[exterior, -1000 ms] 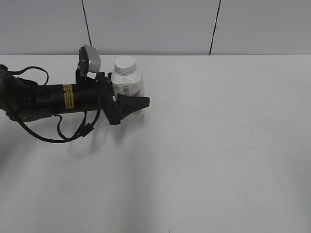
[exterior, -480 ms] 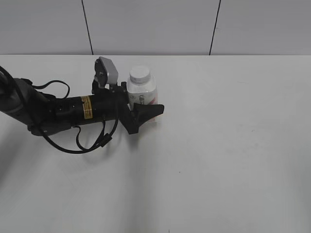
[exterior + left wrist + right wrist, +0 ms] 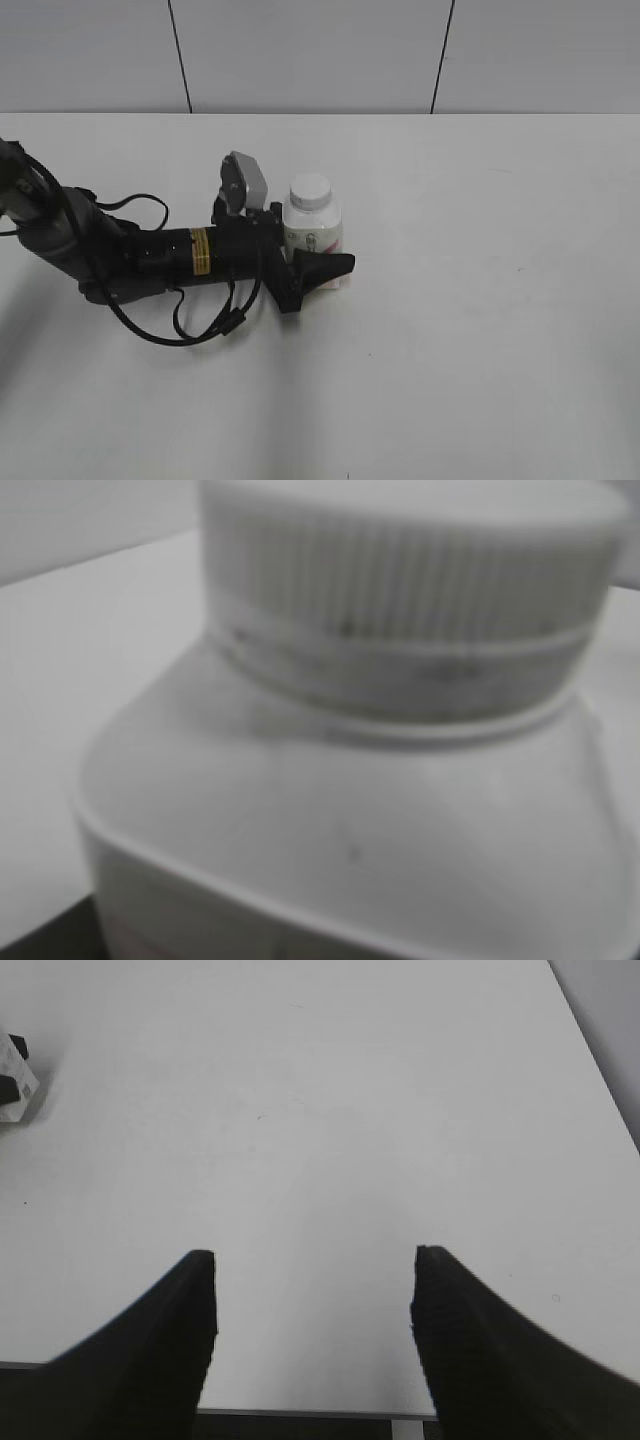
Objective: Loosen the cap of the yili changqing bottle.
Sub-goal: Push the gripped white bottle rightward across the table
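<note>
- The yili changqing bottle (image 3: 314, 236) stands upright left of centre on the white table (image 3: 480, 300), its long axis vertical.
- The left gripper (image 3: 318, 268) reaches in from the left and clamps the bottle's lower body.
- The white ribbed cap (image 3: 310, 191) sits on top, bare, directly above the left jaws.
- The right gripper (image 3: 312, 1260) is spread wide, holding nothing, with the bottle well off to its far left, so it has the longer reach to the cap.
</note>
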Controlling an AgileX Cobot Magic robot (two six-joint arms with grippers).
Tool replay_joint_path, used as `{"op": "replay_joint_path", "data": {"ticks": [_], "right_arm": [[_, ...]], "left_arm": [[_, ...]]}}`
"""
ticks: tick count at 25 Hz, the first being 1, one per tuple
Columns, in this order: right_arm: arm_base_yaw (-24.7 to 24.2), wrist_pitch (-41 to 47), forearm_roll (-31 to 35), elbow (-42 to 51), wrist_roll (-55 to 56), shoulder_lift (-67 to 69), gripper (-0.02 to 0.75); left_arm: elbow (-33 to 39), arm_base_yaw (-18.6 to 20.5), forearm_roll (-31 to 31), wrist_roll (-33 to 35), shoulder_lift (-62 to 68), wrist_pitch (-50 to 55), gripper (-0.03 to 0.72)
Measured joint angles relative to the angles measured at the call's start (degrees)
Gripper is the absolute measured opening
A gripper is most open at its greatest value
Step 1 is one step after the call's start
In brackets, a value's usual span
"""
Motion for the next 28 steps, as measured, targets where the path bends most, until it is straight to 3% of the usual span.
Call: {"op": "replay_joint_path", "data": {"ticks": [4, 17, 28], "right_arm": [[0.0, 0.0, 0.0, 0.0, 0.0, 0.0, 0.491], [0.0, 0.0, 0.32, 0.0, 0.0, 0.0, 0.491], [0.0, -0.16, 7.37, 0.0, 0.0, 0.0, 0.491]], "left_arm": [[-0.06, -1.11, -1.14, 3.06, 2.19, -0.68, 0.456], [-0.06, -1.11, -1.43, 3.55, 2.45, -1.43, 0.456], [-0.06, -1.11, -1.48, 3.55, 2.46, -1.55, 0.456]]}}
